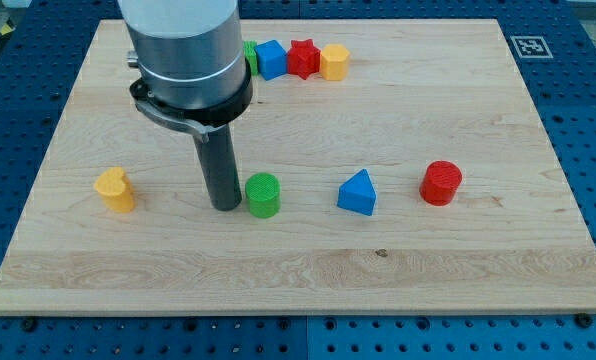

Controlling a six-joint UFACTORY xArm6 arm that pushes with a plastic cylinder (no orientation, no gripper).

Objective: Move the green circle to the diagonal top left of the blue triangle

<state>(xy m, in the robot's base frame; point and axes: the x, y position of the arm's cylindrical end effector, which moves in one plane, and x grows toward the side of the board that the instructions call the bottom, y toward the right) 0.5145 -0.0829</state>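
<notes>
The green circle (263,194) stands on the wooden board, a little left of centre. The blue triangle (357,193) lies to its right, about level with it, a block's width away. My tip (224,204) rests on the board right against the green circle's left side. The rod rises from there into the arm's grey body at the view's top.
A red cylinder (441,183) stands right of the blue triangle. A yellow block (115,189) sits at the left. Along the top edge are a green block (249,54), partly hidden by the arm, a blue block (271,58), a red star (302,58) and a yellow hexagon (334,62).
</notes>
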